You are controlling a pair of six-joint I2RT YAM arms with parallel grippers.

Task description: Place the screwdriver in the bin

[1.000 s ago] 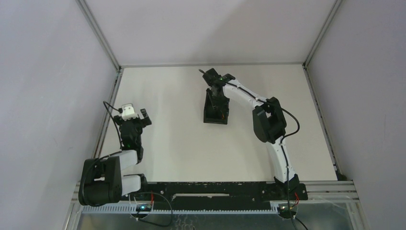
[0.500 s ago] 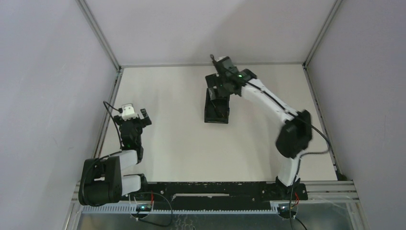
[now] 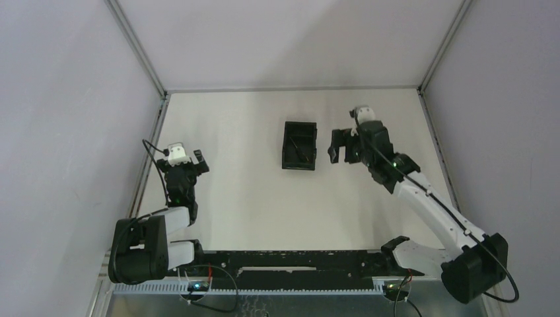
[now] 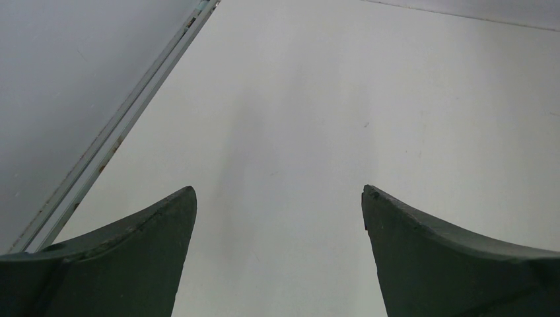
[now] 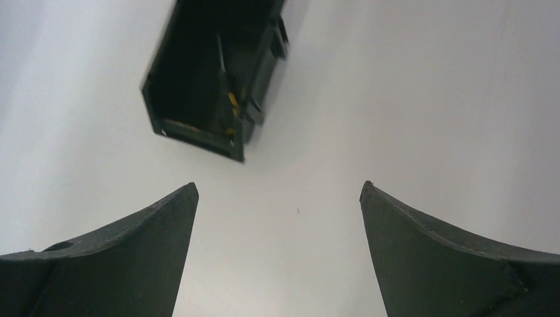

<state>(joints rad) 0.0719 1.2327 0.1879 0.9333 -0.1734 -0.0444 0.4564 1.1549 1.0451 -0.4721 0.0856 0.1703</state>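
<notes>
Right gripper (image 3: 342, 149) is wide open with nothing between the fingers (image 5: 132, 257), only bare table (image 3: 244, 191) under them. The bin (image 3: 298, 166) sits ahead of it and off to its left in the wrist view, near but clear of both fingertips, nothing touching. The bin is upright on the table, its long axis running away from the gripper and skewed a bit to the right as that camera sees it. The screwdriver (image 5: 232, 101) is inside the bin, lying roughly lengthwise. The yellow-marked handle is toward the end nearest the right gripper and the thin shaft points away toward the far end. In the overhead view it shows only as a thin line in the near half of the bin. Can't tell whether it lies flat on the floor of the bin or leans on a wall; that part is dark and slightly blurred. The right arm is bent sharply at the elbow, which sticks out to the right of its base, with the gripper on the bin's right side. Left gripper (image 3: 185, 164) is also wide open and holds nothing, only table ahead of its fingers (image 4: 125, 257) and the enclosure's frame rail (image 4: 125, 122) off to its left. The bin and screwdriver are well apart from it, far to its right and out of its wrist view.
</notes>
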